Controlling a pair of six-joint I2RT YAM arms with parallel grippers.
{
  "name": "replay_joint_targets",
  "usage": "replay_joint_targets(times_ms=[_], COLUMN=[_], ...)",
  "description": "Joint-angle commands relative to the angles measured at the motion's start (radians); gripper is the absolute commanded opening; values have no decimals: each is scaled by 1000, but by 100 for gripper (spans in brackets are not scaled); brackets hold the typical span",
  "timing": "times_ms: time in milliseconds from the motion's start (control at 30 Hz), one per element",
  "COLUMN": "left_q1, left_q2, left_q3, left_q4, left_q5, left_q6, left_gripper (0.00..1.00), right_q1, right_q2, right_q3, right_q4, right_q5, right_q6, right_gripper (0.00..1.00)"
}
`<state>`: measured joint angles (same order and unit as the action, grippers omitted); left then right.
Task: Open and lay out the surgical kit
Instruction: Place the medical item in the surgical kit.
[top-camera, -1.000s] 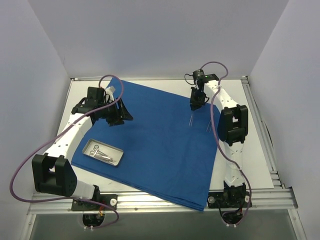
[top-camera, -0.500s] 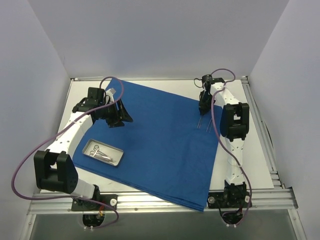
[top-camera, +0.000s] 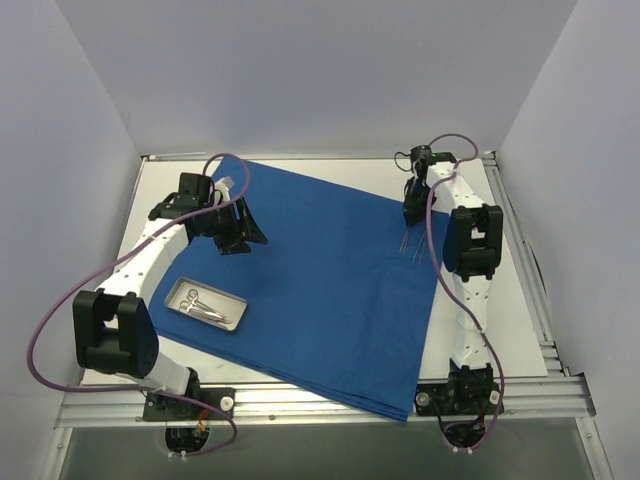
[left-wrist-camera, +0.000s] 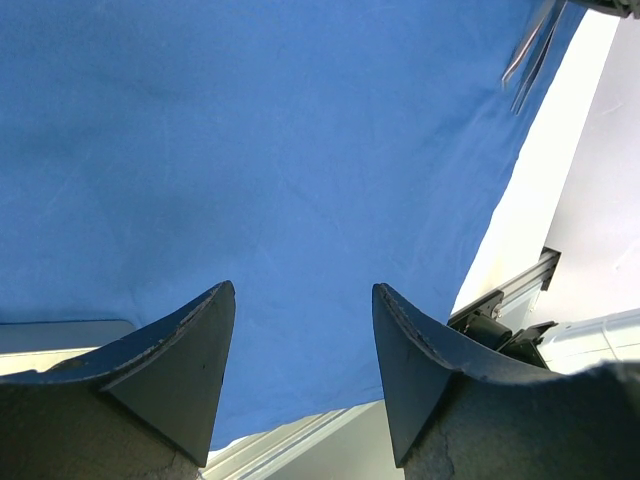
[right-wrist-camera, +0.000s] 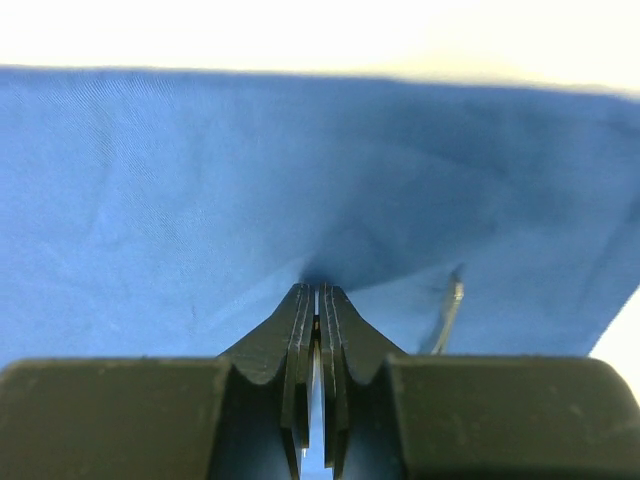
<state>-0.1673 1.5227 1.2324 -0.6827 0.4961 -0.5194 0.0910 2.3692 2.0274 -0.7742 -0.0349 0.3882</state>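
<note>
The royal-blue drape (top-camera: 320, 290) lies spread flat over the table; it also fills the left wrist view (left-wrist-camera: 250, 150) and the right wrist view (right-wrist-camera: 150, 200). The small metal tray (top-camera: 229, 301) sits on its left part with thin silver instruments (top-camera: 203, 306) in it. My right gripper (top-camera: 411, 212) is at the drape's far right edge, shut on a thin silver instrument (top-camera: 410, 242) whose tips point down onto the cloth. In the right wrist view the jaws (right-wrist-camera: 317, 290) pinch close together, with a silver tip (right-wrist-camera: 447, 315) to their right. My left gripper (top-camera: 240, 235) is open and empty above the drape's left side.
Bare white table (top-camera: 510, 300) shows right of the drape and at the far left corner (top-camera: 155, 190). An aluminium rail (top-camera: 320, 400) runs along the near edge. The enclosure walls stand close on the left, right and back.
My right gripper has carried the silver instrument slightly rightward, near the drape's far right edge. My left gripper has barely moved.
</note>
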Motion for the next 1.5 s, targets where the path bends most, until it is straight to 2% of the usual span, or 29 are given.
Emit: replay_joint_targets(times_ms=[0, 467, 1133, 1467], left_q1=[8, 8, 8, 8], left_q2=[1, -2, -1, -7], left_q3=[50, 39, 36, 39], left_q4=[15, 14, 25, 14], left_q5=[29, 30, 32, 25], left_q6=[2, -2, -16, -22], left_gripper=[65, 65, 65, 66], right_q1=[-11, -20, -16, -16], right_q2=[-42, 12, 19, 41], right_q3=[73, 97, 22, 13], right_q4=[-59, -59, -48, -31], right_q5=[27, 17, 18, 27], right_q6=[-17, -28, -31, -23], right_gripper=[0, 0, 0, 7])
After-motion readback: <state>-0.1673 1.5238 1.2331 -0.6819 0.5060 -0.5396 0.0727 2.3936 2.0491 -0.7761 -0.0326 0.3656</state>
